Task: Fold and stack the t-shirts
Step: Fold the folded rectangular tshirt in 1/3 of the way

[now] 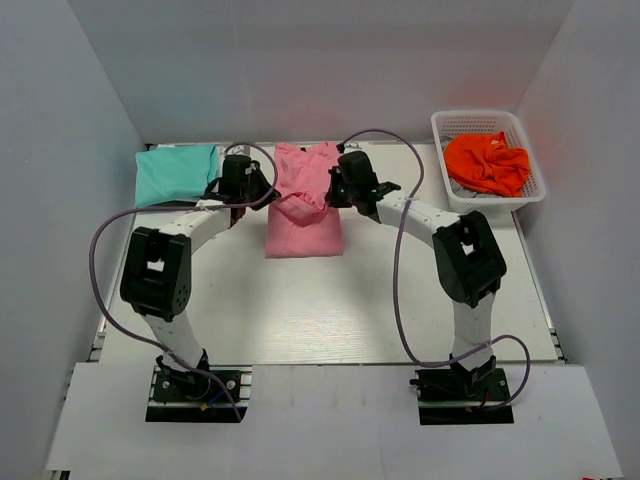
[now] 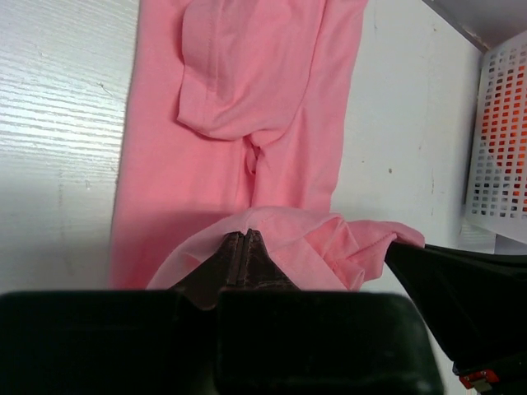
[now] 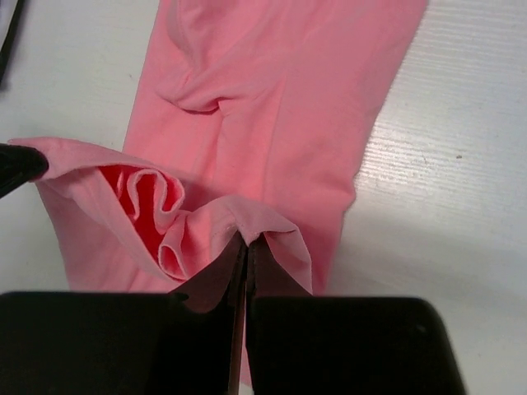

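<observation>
The light pink t-shirt [image 1: 303, 205] lies lengthwise at the back middle of the table, its near end lifted and bunched between the two grippers. My left gripper [image 1: 243, 183] is shut on the left corner of the shirt's lifted end; in the left wrist view the cloth [image 2: 247, 123] drapes over the closed tips [image 2: 244, 239]. My right gripper [image 1: 348, 185] is shut on the right corner of the lifted end; the right wrist view shows the hem [image 3: 247, 123] folded over its tips [image 3: 247, 240]. The teal t-shirt [image 1: 177, 172] lies folded at the back left.
A white basket [image 1: 487, 158] at the back right holds an orange garment [image 1: 487, 162]; the basket also shows in the left wrist view [image 2: 498, 148]. White walls close in the table on three sides. Purple cables loop over both arms.
</observation>
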Action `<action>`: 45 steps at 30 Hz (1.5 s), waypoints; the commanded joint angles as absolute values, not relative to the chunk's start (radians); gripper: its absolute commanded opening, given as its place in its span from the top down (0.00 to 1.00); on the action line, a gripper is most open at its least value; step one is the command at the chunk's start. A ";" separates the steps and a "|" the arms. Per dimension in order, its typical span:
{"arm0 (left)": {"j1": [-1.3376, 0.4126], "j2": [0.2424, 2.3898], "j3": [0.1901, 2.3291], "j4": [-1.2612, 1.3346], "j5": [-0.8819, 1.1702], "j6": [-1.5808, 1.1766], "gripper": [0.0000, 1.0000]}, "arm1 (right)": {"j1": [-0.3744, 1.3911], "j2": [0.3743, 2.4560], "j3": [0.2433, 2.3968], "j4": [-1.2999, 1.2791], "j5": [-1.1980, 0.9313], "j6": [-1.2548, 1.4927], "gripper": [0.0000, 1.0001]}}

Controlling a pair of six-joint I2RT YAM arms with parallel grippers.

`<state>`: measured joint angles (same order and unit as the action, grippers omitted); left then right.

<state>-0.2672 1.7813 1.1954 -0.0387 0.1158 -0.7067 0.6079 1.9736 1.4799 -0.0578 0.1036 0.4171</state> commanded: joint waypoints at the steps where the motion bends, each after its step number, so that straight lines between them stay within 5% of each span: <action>1: -0.249 1.805 1.239 0.004 0.159 -0.698 1.00 | 0.583 2.031 1.566 -0.023 0.043 0.388 1.00; 6: -0.230 1.903 1.314 -0.005 0.204 -0.707 1.00 | 0.552 2.091 1.603 -0.014 -0.023 0.400 1.00; 7: -0.221 1.922 1.333 -0.021 0.204 -0.707 1.00 | 0.540 2.098 1.608 0.024 -0.031 0.402 0.90; 9: -0.212 1.985 1.405 -0.069 0.204 -0.718 0.78 | 0.526 2.138 1.647 0.029 -0.051 0.403 0.79; 10: -0.201 2.005 1.434 -0.090 0.204 -0.718 0.57 | 0.522 2.160 1.681 0.025 -0.043 0.403 0.74; 12: -0.183 2.052 1.523 -0.115 0.204 -0.718 0.32 | 0.490 2.210 1.788 -0.033 -0.079 0.393 0.51; 13: -0.167 2.062 1.548 -0.115 0.204 -0.718 0.32 | 0.483 2.210 1.816 -0.055 -0.112 0.393 0.51; 14: -0.167 2.062 1.568 -0.115 0.218 -0.718 0.02 | 0.477 2.217 1.841 -0.072 -0.123 0.350 0.36; 17: -0.156 2.051 1.615 -0.166 0.239 -0.706 0.00 | 0.482 2.134 1.856 -0.147 -0.123 0.292 0.10; 26: -0.184 1.697 1.160 -0.186 0.290 -0.652 0.00 | 0.512 1.924 1.411 0.074 -0.454 0.350 0.10; 32: -0.184 1.452 0.829 -0.176 0.305 -0.663 0.00 | 0.598 2.133 1.636 0.020 -0.606 0.343 0.10; 45: -0.184 1.183 0.517 -0.187 0.290 -0.704 0.00 | 0.571 2.453 1.821 0.259 -0.546 0.606 0.10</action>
